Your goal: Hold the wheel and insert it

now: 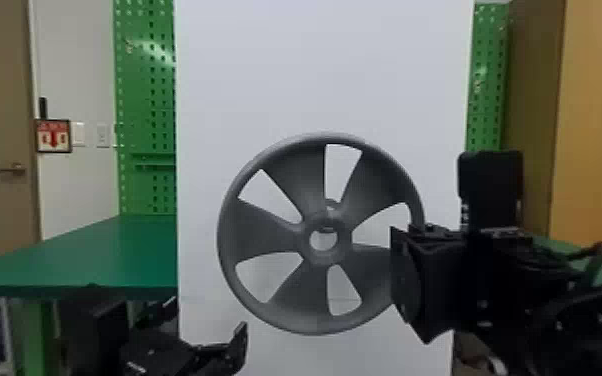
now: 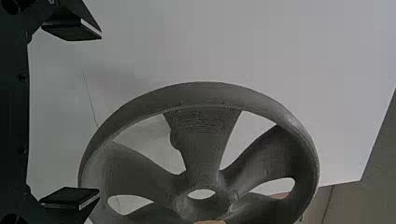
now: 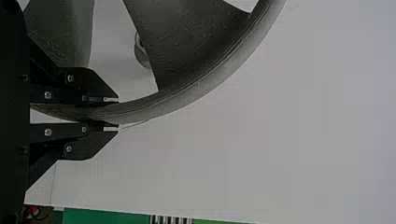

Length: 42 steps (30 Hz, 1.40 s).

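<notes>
1. Right gripper (image 3: 116, 113): fingers drawn in narrow, closed on the wheel (image 1: 265, 235) by its rim (image 3: 154, 106), one finger to each side of it. This is your working hold, on the wheel's right-hand edge.

2. Wheel, grey, five-spoked: extends leftward from those fingers, raised in front of the white panel (image 1: 325, 75). Face roughly upright; axle line running broadly towards the panel.

3. Hub (image 1: 344, 242), with round bore: in the head view it lies just below and slightly left of the small round fitting (image 1: 331, 202), which shows through a gap between spokes. That fitting is probably your seat. Judged from here, you would bring the bore up and a touch right, then press inward. Depth between hub and fitting: cannot be told.

4. Left gripper (image 2: 72, 114): fingers wide apart, nothing between them; stationed below and left of the wheel, near the rim. Your right is the nearer arm, being on the wheel; your left could steady the far side.

5. Hazard, by estimate: a one-sided hold may let the wheel tip as you press.

6. Labels: one framed red-and-white sign (image 1: 54, 135) on the wall, bearing a downward arrow; wording not legible. On the wheel, no marking you can read.
</notes>
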Each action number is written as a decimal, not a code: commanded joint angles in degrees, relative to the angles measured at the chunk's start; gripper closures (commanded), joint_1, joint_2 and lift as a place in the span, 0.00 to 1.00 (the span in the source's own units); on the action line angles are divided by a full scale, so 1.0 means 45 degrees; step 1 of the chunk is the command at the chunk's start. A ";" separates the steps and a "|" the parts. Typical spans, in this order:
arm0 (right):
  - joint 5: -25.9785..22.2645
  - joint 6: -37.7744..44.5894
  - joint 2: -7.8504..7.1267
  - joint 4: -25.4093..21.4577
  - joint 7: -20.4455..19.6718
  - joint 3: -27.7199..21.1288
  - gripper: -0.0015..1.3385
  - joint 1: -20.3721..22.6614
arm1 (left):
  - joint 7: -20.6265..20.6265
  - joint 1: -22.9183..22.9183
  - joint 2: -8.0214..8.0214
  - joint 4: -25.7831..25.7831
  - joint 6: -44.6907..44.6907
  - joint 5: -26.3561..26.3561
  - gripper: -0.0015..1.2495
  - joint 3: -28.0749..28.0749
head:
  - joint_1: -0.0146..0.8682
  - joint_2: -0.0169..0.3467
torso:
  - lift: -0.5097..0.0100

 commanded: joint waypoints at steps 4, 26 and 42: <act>-0.0007 0.0120 0.0011 0.0049 0.0000 0.0021 0.88 -0.0167 | 0.0000 0.0020 0.0007 0.0025 0.0000 0.0006 0.08 -0.0028 | 0.13 0.09 | 0.13; 0.0150 0.0882 0.0011 0.0127 -0.0059 -0.0116 0.88 -0.0987 | 0.0000 0.0078 0.0007 0.0025 0.0000 0.0006 0.08 0.0011 | 0.13 0.09 | 0.13; 0.0130 0.0941 0.0011 0.0127 -0.0176 -0.0057 0.88 -0.1143 | 0.0000 0.0098 0.0007 0.0025 0.0000 0.0006 0.08 0.0011 | 0.13 0.09 | 0.13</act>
